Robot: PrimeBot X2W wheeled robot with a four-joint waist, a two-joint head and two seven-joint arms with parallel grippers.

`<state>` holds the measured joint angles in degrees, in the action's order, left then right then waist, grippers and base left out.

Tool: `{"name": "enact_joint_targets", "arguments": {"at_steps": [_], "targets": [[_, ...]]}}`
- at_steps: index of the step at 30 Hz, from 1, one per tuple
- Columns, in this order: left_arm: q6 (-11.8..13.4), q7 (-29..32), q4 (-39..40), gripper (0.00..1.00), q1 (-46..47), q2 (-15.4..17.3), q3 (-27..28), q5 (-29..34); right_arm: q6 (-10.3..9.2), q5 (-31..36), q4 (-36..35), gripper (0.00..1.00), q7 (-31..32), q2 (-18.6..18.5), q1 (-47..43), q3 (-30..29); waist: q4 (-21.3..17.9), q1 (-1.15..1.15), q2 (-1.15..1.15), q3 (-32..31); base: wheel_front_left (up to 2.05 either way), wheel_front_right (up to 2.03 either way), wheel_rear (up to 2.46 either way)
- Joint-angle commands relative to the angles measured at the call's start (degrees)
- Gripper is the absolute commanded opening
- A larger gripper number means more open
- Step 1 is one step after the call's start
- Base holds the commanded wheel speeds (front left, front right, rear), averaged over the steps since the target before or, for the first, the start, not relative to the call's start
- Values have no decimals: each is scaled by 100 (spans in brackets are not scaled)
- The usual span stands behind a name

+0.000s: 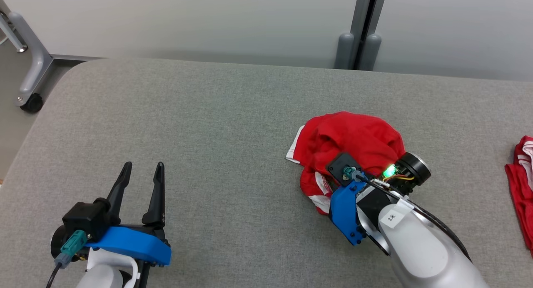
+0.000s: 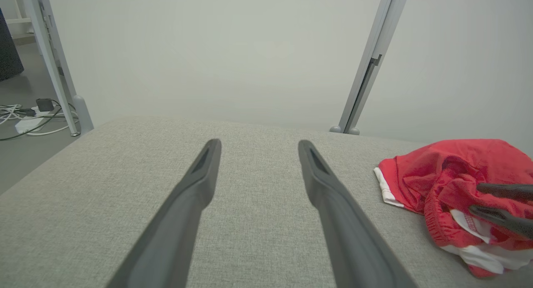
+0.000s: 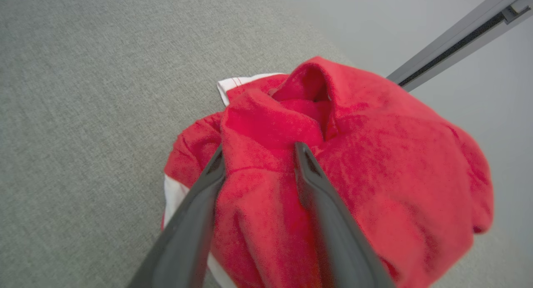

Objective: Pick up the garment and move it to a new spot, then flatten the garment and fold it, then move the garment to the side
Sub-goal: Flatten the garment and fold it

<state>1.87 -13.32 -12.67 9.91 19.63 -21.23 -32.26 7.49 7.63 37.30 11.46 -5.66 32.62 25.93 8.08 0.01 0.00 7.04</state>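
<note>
Red garment (image 1: pixel 354 138) lies bunched on the right half of the grey desk (image 1: pixel 208 113). The right pincer (image 3: pixel 258 148) straddles a fold, fingers apart, its grip unclear. The left pincer (image 1: pixel 141 165) hovers wide open and empty, well apart.

A long table (image 1: pixel 208 125) covered in grey woven cloth, corners rounded, stands against pale wall panels (image 1: pixel 187 21). A grey post (image 1: pixel 366 25) splits the panels, with two rounded feet (image 1: pixel 358 50) at the table's far edge. Off the left end a grey frame leg (image 1: pixel 35 58) rests on a black caster (image 1: pixel 31 102). A second red cloth with white trim (image 1: pixel 522 179) lies at the right edge. White cables (image 2: pixel 25 121) trail across the floor (image 2: pixel 25 154)
</note>
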Motion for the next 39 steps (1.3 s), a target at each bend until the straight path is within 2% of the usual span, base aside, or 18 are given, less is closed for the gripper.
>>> {"name": "enact_joint_targets", "arguments": {"at_steps": [1,5,10,15,21,26,32,39], "targets": [[-32,-45,-22,100,80,-2,1,-9,1,32,85,0,50,5,48,-39,-13,-1,0,-17,0,0,0],[-44,-52,-79,100,28,-19,-10,-42,1,44,240,0,47,96,60,-185,-44,-1,0,-91,0,0,0],[-60,-85,-117,100,-16,-22,-6,-59,1,-156,58,0,-249,191,206,-272,-84,-1,0,-186,0,0,0],[-16,-94,-91,100,-62,-1,16,-78,1,-648,-416,0,-591,265,571,-80,-154,-1,0,-273,0,0,0],[66,-100,54,100,-154,113,128,-82,1,-1442,-1275,0,-772,278,1601,326,-352,-1,0,-224,0,0,0],[103,-107,104,100,-161,116,128,-93,1,-1651,-1725,0,-852,272,2131,125,-404,-1,0,-224,0,0,0],[93,-118,118,100,-76,82,90,-83,1,-1532,-1482,0,-723,231,1346,-663,-447,-1,0,-140,0,0,0],[41,-132,67,100,51,47,37,-62,1,-1435,-488,0,-932,38,172,-1587,-467,-1,0,-2,0,0,0]]}}
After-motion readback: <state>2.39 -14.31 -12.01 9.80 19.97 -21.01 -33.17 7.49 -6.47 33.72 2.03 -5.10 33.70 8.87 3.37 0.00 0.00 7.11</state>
